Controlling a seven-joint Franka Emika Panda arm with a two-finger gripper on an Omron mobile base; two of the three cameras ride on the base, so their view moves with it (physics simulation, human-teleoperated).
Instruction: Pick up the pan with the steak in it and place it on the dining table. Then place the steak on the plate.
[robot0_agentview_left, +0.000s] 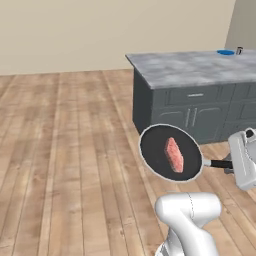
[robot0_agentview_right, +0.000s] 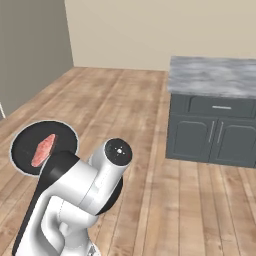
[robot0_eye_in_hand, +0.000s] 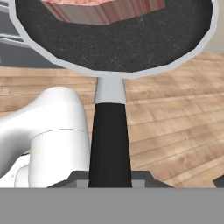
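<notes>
My gripper (robot0_eye_in_hand: 110, 186) is clamped narrowly on the long black handle of the pan (robot0_agentview_left: 157, 150), gripping it near its far end, so the pan hangs in the air above the wooden floor (robot0_agentview_left: 65, 150). In the hand view the handle runs straight up from between my fingers to the pan's pale rim. From the left base view the pan sits roughly level in front of my arm, its handle pointing right towards my white hand. The steak (robot0_agentview_left: 174, 154) lies inside the pan, near the middle, its long axis running roughly across the line of the handle. In the right base view the pan shows at the left, partly behind my arm. The dining table (robot0_agentview_left: 190, 67) stands ahead and to the right, well apart from the pan. The blue plate (robot0_agentview_left: 225, 52) rests on its far end, beside a small dark mug (robot0_agentview_left: 239, 50).
</notes>
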